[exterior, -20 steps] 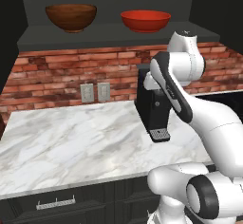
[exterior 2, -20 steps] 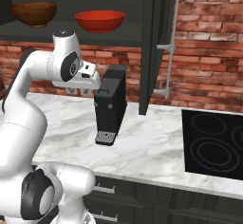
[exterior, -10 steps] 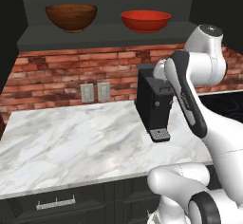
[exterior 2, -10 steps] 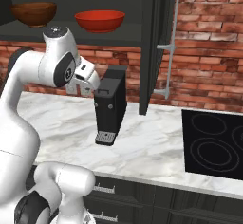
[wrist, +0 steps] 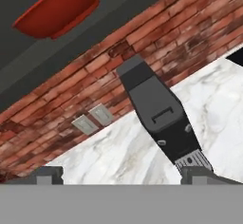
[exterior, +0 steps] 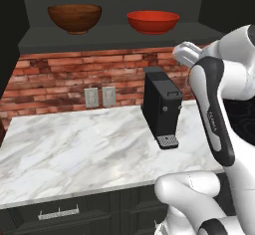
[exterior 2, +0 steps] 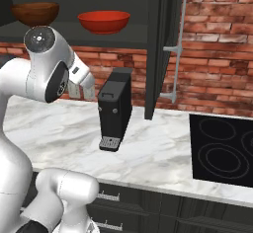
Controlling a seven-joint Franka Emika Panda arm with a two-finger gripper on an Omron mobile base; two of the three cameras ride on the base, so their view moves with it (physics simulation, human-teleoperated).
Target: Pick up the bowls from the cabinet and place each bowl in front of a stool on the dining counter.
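Meanwhile, raised since a second ago: arm (exterior: 219,79) now higher and farther right in the left base view, hand about level with the cabinet (exterior: 114,35) shelf. End effector (wrist: 123,175) open, fingertips (wrist: 47,174) wide apart at the bottom of the hand view, gripping nothing. Both bowls unmoved on the shelf: wooden bowl (exterior: 74,18) left, red bowl (exterior: 153,22) right, well apart. Black coffee machine (exterior: 162,107) upright on the marble surface (exterior: 74,149), below the red bowl.

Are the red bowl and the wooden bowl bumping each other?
Apart. The left base view shows bare shelf between the red bowl and the wooden bowl.
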